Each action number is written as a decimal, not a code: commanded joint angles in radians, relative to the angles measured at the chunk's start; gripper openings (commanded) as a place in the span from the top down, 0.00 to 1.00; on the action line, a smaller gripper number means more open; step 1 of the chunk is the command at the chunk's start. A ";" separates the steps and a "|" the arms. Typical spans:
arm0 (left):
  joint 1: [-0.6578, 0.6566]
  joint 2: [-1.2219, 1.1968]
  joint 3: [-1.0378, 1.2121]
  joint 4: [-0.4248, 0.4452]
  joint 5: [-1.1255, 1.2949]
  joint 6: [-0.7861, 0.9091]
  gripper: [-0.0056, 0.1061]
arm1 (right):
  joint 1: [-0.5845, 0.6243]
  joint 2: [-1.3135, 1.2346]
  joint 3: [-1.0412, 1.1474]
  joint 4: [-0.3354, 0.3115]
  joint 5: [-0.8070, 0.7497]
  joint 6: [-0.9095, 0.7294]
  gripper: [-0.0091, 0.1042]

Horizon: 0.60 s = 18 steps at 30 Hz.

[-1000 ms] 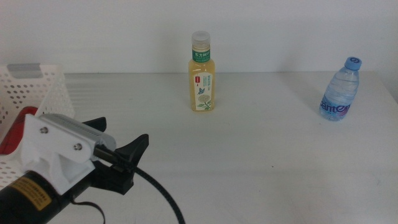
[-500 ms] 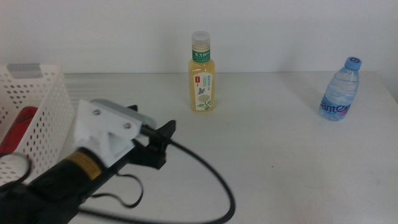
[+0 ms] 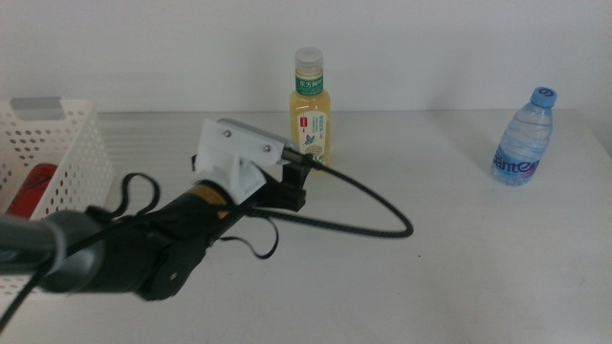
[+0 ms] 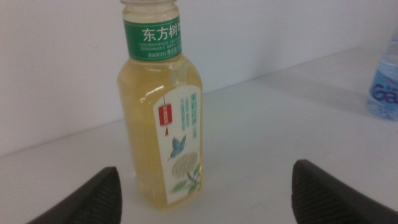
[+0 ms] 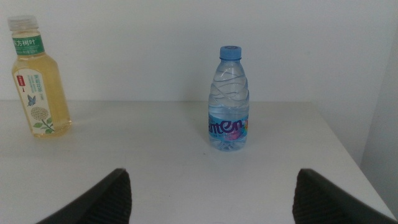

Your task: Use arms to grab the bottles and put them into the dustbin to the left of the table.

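Two bottles stand upright on the surface: a tea bottle at the back and a water bottle well apart from it, off toward the right. A red can lies inside the white basket at the surface's left edge. The left gripper reaches in from the left, its fingers spread wide and holding nothing; in the left wrist view the tea bottle stands just ahead of them, nearer one finger than the other, not between them and not touched. A black cable loops from that gripper over the surface. The right gripper is out of the middle view; its fingers are also wide apart and empty, with the water bottle standing ahead, roughly midway between them but well apart.
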State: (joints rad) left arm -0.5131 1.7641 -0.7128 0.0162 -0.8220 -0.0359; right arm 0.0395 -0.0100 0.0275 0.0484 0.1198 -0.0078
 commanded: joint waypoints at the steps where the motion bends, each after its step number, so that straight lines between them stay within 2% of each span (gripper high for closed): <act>1: -0.002 0.005 -0.074 -0.016 -0.081 -0.017 0.14 | -0.008 -0.027 -0.007 -0.009 -0.074 -0.005 0.32; 4: -0.001 0.062 -0.144 -0.046 -0.081 -0.017 0.14 | -0.008 -0.027 -0.007 -0.009 -0.074 -0.005 0.32; 18: 0.024 0.264 -0.414 -0.048 -0.038 -0.017 0.14 | -0.008 -0.027 -0.007 -0.009 -0.074 -0.005 0.32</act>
State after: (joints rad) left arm -0.4929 2.0699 -1.0779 -0.0216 -0.7955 -0.0370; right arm 0.0395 -0.0100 0.0275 0.0484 0.1198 -0.0078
